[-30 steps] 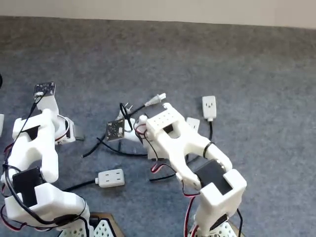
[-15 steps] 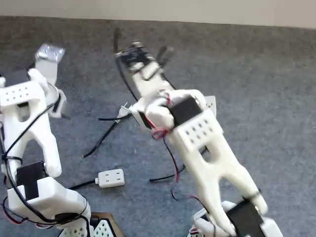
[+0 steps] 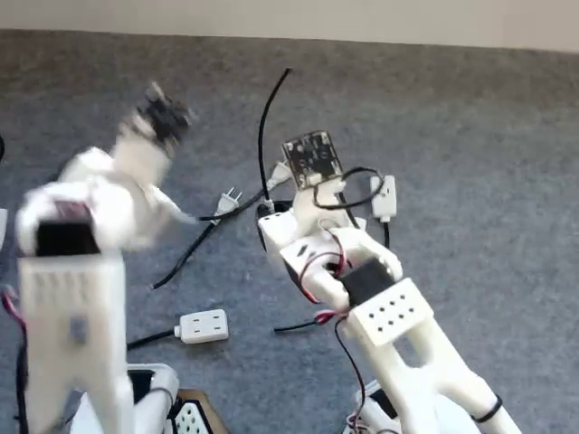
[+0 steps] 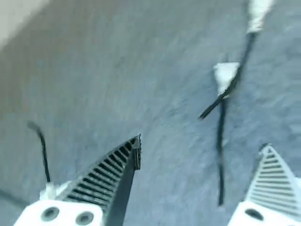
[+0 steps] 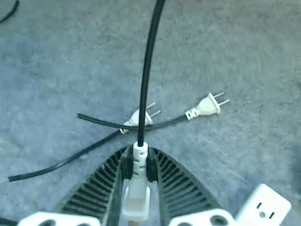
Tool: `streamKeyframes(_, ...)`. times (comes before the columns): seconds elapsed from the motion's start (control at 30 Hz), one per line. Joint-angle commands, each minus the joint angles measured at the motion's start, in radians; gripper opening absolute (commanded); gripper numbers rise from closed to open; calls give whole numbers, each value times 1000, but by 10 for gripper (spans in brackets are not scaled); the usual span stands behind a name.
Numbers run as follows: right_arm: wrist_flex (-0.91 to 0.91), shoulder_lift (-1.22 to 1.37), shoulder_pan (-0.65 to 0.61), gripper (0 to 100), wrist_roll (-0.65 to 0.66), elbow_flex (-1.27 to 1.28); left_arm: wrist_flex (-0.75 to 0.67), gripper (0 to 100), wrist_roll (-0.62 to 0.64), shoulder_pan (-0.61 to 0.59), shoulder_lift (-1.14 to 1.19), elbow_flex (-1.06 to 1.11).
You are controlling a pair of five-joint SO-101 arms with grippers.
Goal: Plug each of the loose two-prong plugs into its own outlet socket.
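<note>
Your right gripper (image 5: 137,151) is clamped tight on a white plug (image 5: 136,190), w/ its black cord (image 5: 149,56) leading off past the fingertips. Two loose plugs lie on the gray carpet (image 5: 244,56) ahead, cords crossing: near plug (image 5: 141,117), far plug (image 5: 207,106). A white outlet (image 5: 261,205) sits just beside that gripper. Your left gripper (image 4: 202,146) hangs wide open, holding nothing. An outlet block (image 3: 204,325) lies betw. the arm bases.

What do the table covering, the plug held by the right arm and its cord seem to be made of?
The table covering looks like grey felt-like carpet: matte, with a fuzzy, flecked nap. The plug in the right gripper looks like white moulded plastic, smooth and probably slightly glossy. The cord has a smooth black sheath with a faint sheen, rubber or vinyl; the look leaves that open.
</note>
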Motion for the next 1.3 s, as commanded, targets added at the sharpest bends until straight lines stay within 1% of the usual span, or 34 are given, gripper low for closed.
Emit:
streamKeyframes(0.0,-47,-68,16,4,-68,7,-196,389,71,145,-423,403)
streamKeyframes(0.1,-24,-68,30,4,-120,1,-256,444,152,217,-619,570)
streamKeyframes(0.2,51,-68,51,4,-169,-56,-259,455,235,280,-743,648)
streamKeyframes(0.3,127,-67,47,4,-198,-113,-261,454,316,303,-792,677)
streamKeyframes(0.47,166,-65,-8,4,-222,-131,-321,454,370,297,-785,693)
streamKeyframes(0.6,188,-65,-56,4,-222,-131,-433,454,384,291,-711,733)
streamKeyframes(0.77,196,-65,-58,4,-219,-137,-575,454,384,248,-501,733)
streamKeyframes(0.83,232,-67,-58,4,-215,-157,-641,454,384,226,-398,730)
streamKeyframes(0.93,325,-65,-58,4,-155,-225,-721,454,379,179,-268,713)
streamKeyframes(1.03,444,-65,-58,4,-130,-311,-730,454,379,150,-177,673)
streamKeyframes(1.1,512,-65,-58,4,-109,-354,-730,454,379,148,-159,662)
streamKeyframes(1.17,550,-65,-58,4,-71,-374,-729,454,379,150,-159,661)
streamKeyframes(1.27,561,-65,-58,4,-38,-323,-727,454,379,150,-159,659)
